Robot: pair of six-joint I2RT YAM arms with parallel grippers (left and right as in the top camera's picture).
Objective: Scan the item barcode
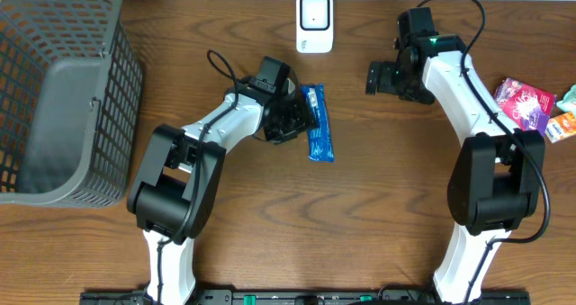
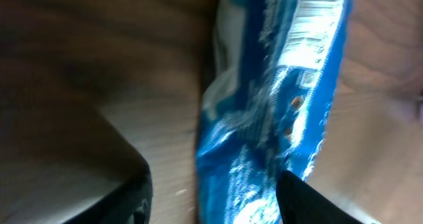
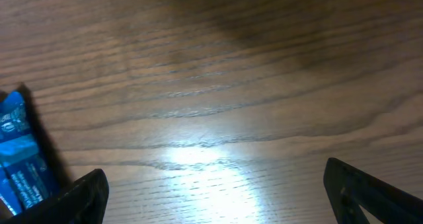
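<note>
**Packet** (image 1: 318, 123): blue foil, flat on the table (image 1: 378, 206), centre of the overhead frame.
**Left gripper** (image 1: 290, 118): at the packet's left edge, jaws half-spread astride it. One finger (image 2: 125, 191) stands clear of the foil, so nothing is pinched.
Handling: close across the narrow width, clear of the pale striped patch (image 2: 317, 12). Lift without crumpling and turn that patch toward the scanner.
**Right gripper** (image 1: 382, 78): upper right, fully spread over bare wood, holding nothing.
**Scanner** (image 1: 314, 22): white, top centre.
Markings: the striped patch is perhaps the barcode. White print on the packet is too blurred to read, and no brand is legible.
</note>
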